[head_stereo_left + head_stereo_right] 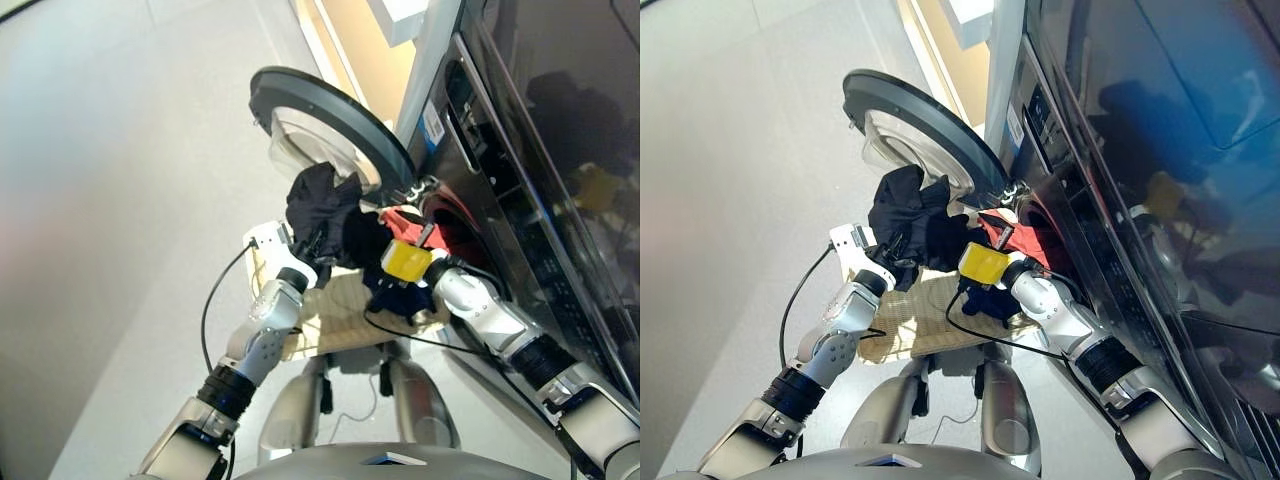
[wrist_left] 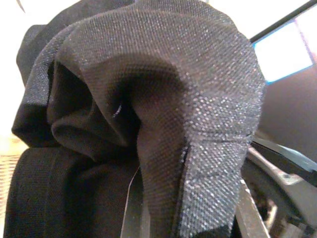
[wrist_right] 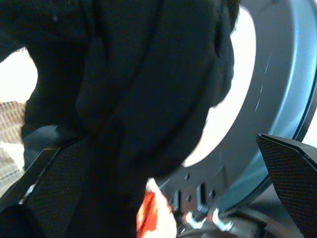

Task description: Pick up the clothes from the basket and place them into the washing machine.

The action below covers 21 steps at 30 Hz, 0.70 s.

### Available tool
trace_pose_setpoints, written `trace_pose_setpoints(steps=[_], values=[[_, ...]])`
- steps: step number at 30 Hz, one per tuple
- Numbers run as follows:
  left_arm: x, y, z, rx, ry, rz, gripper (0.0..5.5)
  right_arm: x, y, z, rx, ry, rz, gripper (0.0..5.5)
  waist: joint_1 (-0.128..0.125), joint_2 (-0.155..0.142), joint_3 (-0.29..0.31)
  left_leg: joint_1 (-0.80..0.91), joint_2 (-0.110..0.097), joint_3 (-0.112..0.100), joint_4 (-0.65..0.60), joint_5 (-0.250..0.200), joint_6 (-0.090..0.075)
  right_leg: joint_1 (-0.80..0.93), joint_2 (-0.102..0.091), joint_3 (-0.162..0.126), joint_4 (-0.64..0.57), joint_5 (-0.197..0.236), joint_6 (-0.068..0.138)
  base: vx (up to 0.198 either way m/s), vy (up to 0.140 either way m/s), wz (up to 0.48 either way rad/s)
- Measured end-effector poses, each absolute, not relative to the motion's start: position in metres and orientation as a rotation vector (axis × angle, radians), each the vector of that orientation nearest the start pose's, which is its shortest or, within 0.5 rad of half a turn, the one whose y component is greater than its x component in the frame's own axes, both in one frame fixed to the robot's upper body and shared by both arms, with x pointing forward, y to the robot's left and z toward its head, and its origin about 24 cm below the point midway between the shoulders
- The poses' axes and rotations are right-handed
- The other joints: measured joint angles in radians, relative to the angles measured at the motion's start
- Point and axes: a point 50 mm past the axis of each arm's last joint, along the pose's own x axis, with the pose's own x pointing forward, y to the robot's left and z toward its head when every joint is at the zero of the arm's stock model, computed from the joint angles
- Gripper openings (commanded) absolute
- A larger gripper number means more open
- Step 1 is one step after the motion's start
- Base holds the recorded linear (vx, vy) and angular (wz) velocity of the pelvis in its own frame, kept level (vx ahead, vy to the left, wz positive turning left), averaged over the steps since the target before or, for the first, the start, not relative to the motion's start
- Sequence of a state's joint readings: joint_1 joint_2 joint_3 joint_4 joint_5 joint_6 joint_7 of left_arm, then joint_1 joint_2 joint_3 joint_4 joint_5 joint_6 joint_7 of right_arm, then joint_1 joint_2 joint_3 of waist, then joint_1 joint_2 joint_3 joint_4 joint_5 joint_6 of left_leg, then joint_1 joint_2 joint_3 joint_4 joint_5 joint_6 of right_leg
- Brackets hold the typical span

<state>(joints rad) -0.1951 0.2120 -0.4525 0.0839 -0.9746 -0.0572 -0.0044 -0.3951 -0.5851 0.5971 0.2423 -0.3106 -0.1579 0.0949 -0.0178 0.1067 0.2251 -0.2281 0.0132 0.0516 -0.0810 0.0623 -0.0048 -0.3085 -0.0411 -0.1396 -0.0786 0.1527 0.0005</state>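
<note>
Head views: mid-frame, the left gripper (image 1: 312,248) clenches a soft, crumpled black fabric garment (image 1: 322,205), lifted above the cream-white woven basket (image 1: 330,318) and just left of the dark grey glossy washing machine's (image 1: 520,150) drum mouth, under its open round black-rimmed door (image 1: 330,120). It looks light, limp and prone to snag; a bunched fold suits gripping. A coral-red garment (image 1: 405,218) hangs at the mouth.

Left wrist view: black cloth fills the frame.

Right wrist view: the right gripper (image 3: 163,198) stands spread apart, empty, the black garment just beyond it.
</note>
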Motion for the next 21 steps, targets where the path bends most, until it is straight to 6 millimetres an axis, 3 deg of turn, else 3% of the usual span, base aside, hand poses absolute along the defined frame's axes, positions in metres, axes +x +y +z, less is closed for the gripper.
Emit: trace_pose_setpoints(steps=[5,10,16,17,18,21], values=[[0.260,0.065,0.060,-0.733,0.136,-0.513,0.00,0.295,-0.130,0.055,-1.028,-0.150,0.657,5.50,0.006,0.002,-0.002,0.038,0.002,-0.002,-0.001,0.000,0.000,0.050,0.001,-0.017,-0.006,0.003,-0.003,0.062,-0.004,0.091],[0.249,0.052,0.059,-0.773,0.191,-0.600,0.00,0.298,-0.126,0.052,-1.074,-0.152,0.673,5.50,0.018,-0.001,-0.029,0.072,0.002,-0.024,-0.001,-0.001,-0.001,0.092,0.000,-0.035,-0.006,-0.005,0.004,0.038,0.005,0.074],[0.239,0.053,0.054,-0.827,0.226,-0.605,0.00,0.297,-0.123,0.048,-1.070,-0.142,0.685,5.50,0.018,-0.035,-0.072,0.089,0.003,-0.034,-0.002,-0.001,-0.001,0.113,0.000,-0.050,-0.006,-0.009,0.006,0.017,0.003,0.019],[0.238,0.052,0.052,-0.829,0.238,-0.611,0.00,0.297,-0.124,0.045,-1.069,-0.128,0.686,1.64,0.018,-0.045,-0.078,0.095,0.003,-0.038,-0.002,-0.001,-0.001,0.121,0.000,-0.051,-0.006,-0.010,0.008,0.000,0.000,0.000],[0.235,0.050,0.051,-0.834,0.252,-0.627,0.00,0.296,-0.124,0.044,-1.067,-0.122,0.688,0.00,0.017,-0.054,-0.084,0.101,0.003,-0.045,-0.002,-0.001,-0.001,0.130,0.000,-0.053,-0.006,-0.011,0.009,0.000,0.000,0.000],[0.234,0.051,0.049,-0.826,0.261,-0.637,0.00,0.291,-0.122,0.037,-1.045,-0.105,0.697,0.00,0.019,-0.084,-0.103,0.115,0.003,-0.050,-0.002,-0.002,-0.002,0.145,-0.001,-0.058,-0.007,-0.017,0.010,0.000,0.000,0.000]])
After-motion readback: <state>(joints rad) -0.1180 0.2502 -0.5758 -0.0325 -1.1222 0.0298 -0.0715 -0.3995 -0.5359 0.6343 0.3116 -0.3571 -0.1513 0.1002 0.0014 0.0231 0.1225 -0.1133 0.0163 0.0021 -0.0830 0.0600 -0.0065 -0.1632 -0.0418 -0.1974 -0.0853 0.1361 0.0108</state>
